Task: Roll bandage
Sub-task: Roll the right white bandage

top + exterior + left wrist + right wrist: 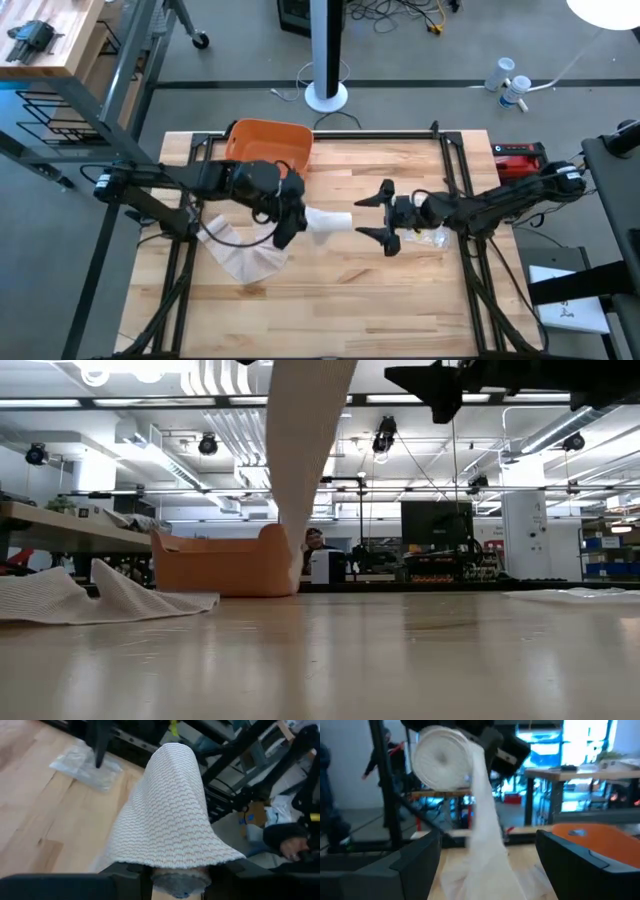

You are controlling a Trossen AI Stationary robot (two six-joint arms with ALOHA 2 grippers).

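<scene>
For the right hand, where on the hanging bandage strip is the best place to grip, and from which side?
Probably the free strip just below the bandage roll held by the left hand. The bandage strip hangs flat and loose there, so the open right hand, facing it from the table's right side, could close across its flat faces.

2 black jointed arms; each end effector [386,216] has 2 flat, apparently matte dark fingers [572,865].

Setting: robotics lab or industrial workshop. Evidence: wooden worktop [330,290] on a black metal frame, grey concrete floor [230,50], exposed ceiling ducts [235,420], track spotlights [207,444], monitors [436,523] and equipment benches behind, loose cables [400,12] on floor.
</scene>
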